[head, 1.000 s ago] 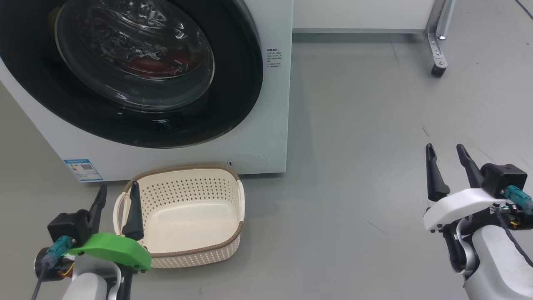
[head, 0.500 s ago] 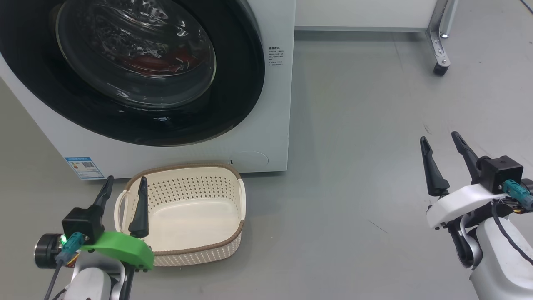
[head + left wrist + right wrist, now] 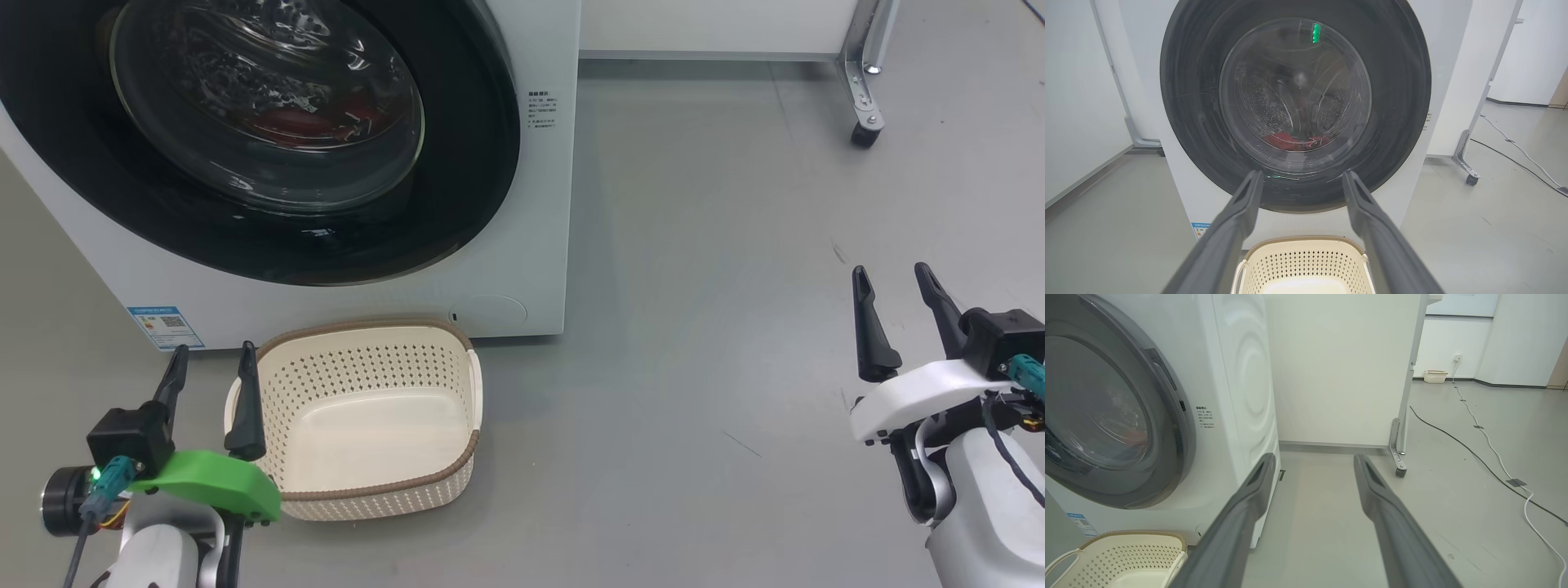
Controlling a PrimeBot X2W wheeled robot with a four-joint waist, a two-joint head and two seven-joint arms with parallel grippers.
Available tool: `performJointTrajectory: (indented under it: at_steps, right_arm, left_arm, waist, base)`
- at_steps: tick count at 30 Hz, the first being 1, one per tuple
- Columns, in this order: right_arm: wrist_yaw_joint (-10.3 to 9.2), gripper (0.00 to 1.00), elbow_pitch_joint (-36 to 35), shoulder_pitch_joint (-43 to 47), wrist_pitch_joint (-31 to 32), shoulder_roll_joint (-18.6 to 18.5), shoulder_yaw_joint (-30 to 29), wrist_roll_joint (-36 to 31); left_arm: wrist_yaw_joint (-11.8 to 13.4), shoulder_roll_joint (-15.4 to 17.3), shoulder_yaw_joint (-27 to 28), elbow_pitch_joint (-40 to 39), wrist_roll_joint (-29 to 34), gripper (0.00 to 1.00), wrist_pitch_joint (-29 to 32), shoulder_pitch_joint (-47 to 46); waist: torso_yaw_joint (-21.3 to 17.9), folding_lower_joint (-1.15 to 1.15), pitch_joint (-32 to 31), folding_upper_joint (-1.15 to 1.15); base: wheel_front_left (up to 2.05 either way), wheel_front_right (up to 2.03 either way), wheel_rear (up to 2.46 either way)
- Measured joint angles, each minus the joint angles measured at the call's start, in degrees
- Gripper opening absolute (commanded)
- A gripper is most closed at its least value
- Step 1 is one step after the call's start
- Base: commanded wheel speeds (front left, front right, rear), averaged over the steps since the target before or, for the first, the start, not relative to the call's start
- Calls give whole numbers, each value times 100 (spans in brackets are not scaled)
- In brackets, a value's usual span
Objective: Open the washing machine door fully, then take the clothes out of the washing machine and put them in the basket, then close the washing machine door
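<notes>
Floor [image 3: 694, 327]: grey and smooth; it carries the washer and the basket.
Washer [image 3: 539, 245]: white, standing on the floor at the upper left of the head view, its front toward the robot.
Door [image 3: 465, 180]: wide black ring around a bulging glass bowl, closed against the washer's front.
Basket [image 3: 384, 502]: cream, perforated, brown rim; it sits on the floor just before the washer's front, below the door, with its bare bottom showing.
Clothes [image 3: 282, 131]: a red heap low in the drum, seen through the door glass; the left wrist view shows it too [image 3: 1290, 141].
Left gripper [image 3: 214, 349]: fingers spread, nothing between them; it hovers at the basket's left end, its inner finger crossing the left handle in the head view, and it points at the door's lower part.
Right gripper [image 3: 890, 270]: fingers spread, nothing between them; over bare floor, well apart from washer and basket.
Sticker [image 3: 165, 325]: blue, at the washer front's lower left corner.
Filter cover [image 3: 490, 312]: round, at the front's lower right corner, just behind the basket.
</notes>
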Motion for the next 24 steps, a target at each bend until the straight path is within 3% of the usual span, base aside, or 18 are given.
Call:
performJointTrajectory:
  at_steps: [24]
  right_arm:
    - [137,100,90,-1,0,134,-221,-48]
  left_arm:
    - [-104,-126,126,120,172,100,0,0]
  waist:
    - [57,0,0,0]
  base:
    - [0,0,0]
